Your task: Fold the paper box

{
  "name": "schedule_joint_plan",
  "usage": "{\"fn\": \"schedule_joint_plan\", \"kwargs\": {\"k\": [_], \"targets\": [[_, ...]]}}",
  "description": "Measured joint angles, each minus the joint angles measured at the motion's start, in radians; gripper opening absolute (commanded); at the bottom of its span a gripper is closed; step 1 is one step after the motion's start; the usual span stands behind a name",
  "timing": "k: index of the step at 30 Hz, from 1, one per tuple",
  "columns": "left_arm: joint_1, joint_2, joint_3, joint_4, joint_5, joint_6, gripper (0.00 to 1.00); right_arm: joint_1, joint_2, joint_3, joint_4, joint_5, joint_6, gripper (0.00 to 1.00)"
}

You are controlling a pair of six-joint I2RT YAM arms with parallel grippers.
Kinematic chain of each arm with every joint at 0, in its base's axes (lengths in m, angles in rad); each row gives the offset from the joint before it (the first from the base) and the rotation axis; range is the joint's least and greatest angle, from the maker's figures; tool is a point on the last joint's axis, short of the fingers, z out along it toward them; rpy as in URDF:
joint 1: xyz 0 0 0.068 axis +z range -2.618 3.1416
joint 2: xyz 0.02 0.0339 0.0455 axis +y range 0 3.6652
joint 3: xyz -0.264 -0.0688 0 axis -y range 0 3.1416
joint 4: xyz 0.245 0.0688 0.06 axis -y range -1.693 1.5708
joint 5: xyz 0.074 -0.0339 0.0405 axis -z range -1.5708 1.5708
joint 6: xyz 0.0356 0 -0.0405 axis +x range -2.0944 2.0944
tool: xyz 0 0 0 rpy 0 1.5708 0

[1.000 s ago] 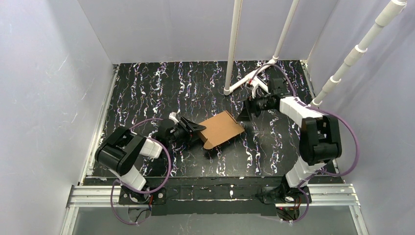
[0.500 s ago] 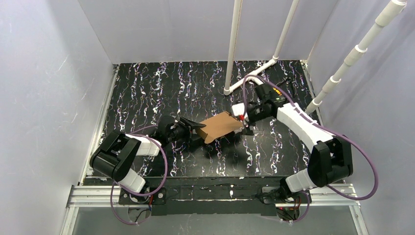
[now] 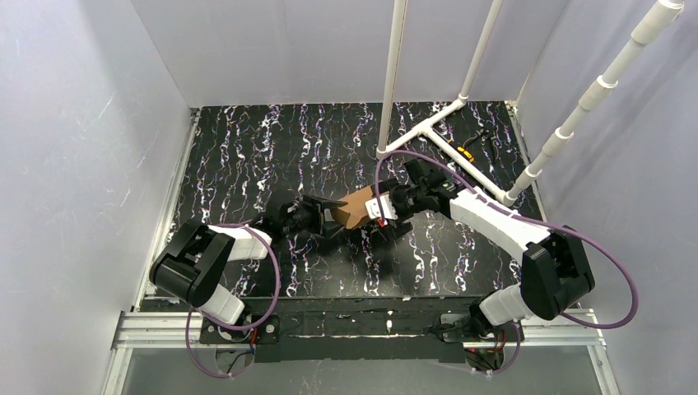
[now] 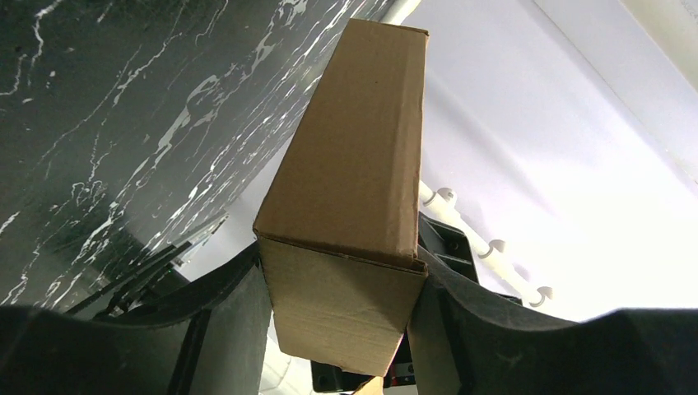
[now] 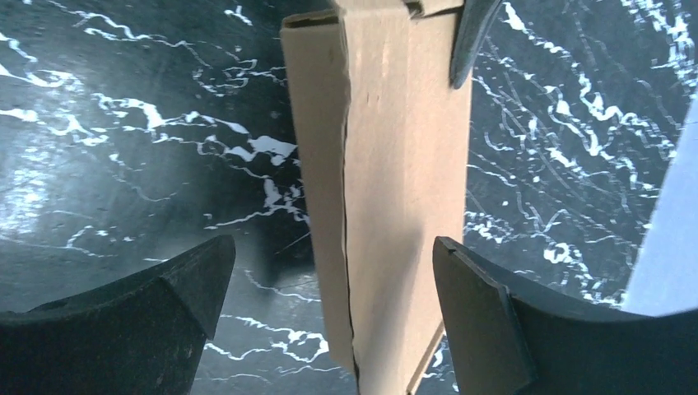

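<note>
The black, white-veined worktop (image 3: 247, 148) fills the floor of an enclosure of pale walls (image 3: 82, 123). A white pipe frame (image 3: 393, 74) rises from the worktop's far right part.

The left arm (image 3: 202, 263) reaches in low from the near left corner. The right arm (image 3: 494, 218) stretches from the near right corner. The two meet around the middle of the worktop.

The paper box (image 3: 355, 210) is there between them, closed into a flat brown cardboard mailer and turned on edge. Only a narrow face and one broad face show in the left wrist view. The right wrist view shows a seam running along the narrow face. I cannot tell whether its lower edge touches the worktop.

The left gripper (image 4: 342, 313) is clamped across the thickness of the box at its left end. Both fingers (image 4: 222, 329) are pressed flat against the broad faces.

The right gripper (image 5: 329, 280) is spread wide around the opposite end and grips nothing. One finger (image 5: 165, 304) stands well apart from the cardboard. The other lies just beside the box edge, and I cannot tell whether it touches. The tip of a left gripper finger shows at the top of the right wrist view, against the box.

A small yellow-and-black hand tool lies just beside the pipe frame near the far right corner.
</note>
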Motion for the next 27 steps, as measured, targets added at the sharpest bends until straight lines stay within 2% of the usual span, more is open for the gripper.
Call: {"fn": "schedule_joint_plan", "kwargs": {"k": [7,20,23,27], "targets": [[0.0,-0.002,0.026,-0.007,0.006,-0.028,0.35,0.055,0.0,-0.055,0.16,0.116,0.024,0.97],[0.002,-0.002,0.05,-0.01,0.01,-0.038,0.41,0.08,0.0,-0.096,0.353,0.233,0.071,0.67],[0.006,-0.002,0.056,-0.01,0.009,-0.04,0.47,0.084,0.001,-0.097,0.363,0.246,0.084,0.61],[0.008,-0.002,0.058,-0.01,0.01,-0.038,0.64,0.084,0.001,-0.097,0.373,0.251,0.105,0.57]]}}
